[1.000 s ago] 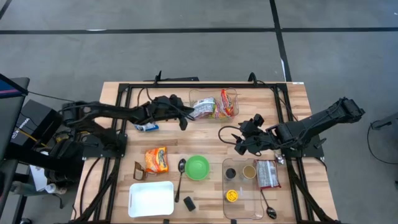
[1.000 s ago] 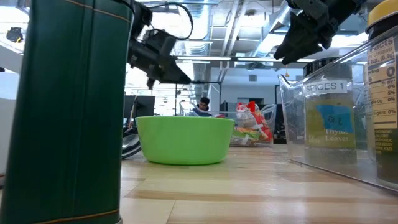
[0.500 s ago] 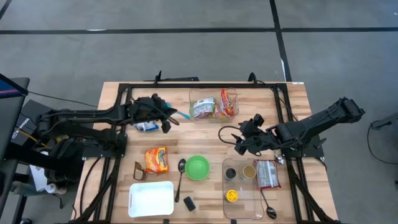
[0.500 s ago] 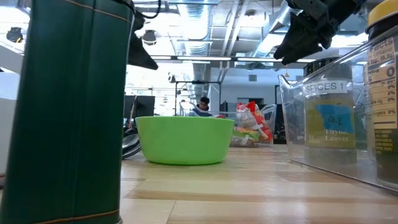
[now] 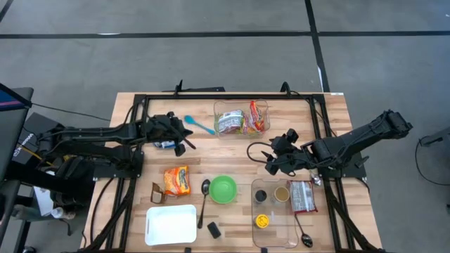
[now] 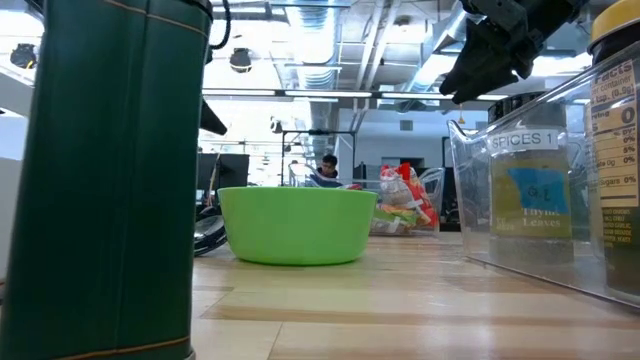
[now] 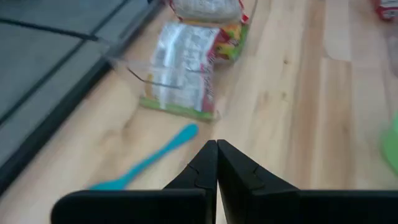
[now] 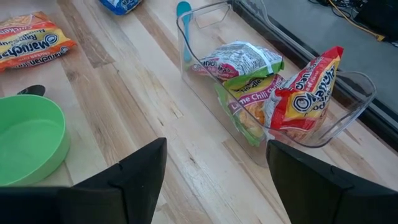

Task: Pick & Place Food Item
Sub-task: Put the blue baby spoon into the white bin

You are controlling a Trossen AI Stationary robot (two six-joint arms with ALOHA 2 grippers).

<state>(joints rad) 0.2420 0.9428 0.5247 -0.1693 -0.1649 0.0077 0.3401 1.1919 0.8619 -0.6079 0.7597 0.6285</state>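
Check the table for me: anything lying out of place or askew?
The blue spoon lies loose and slanted on the bare wood beside the clear snack bin, away from the other cutlery. Nothing looks spilled or damaged.

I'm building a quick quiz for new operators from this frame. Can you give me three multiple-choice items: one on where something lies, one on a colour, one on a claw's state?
1. Where does the blue spoon lie?
A. In the green bowl
B. On the table just left of the clear bin of food packets
C. On the white tray

2. What colour is the bowl?
A. Red
B. White
C. Green

3. How does the left claw stand?
A. Shut, holding nothing
B. Shut on the blue spoon
C. Wide open

Answers:
1 B: the high view shows the spoon on bare wood beside the clear bin.
2 C: it is bright green in the high and low views.
3 A: the left wrist view shows its fingers pressed together, with the spoon lying apart on the table.
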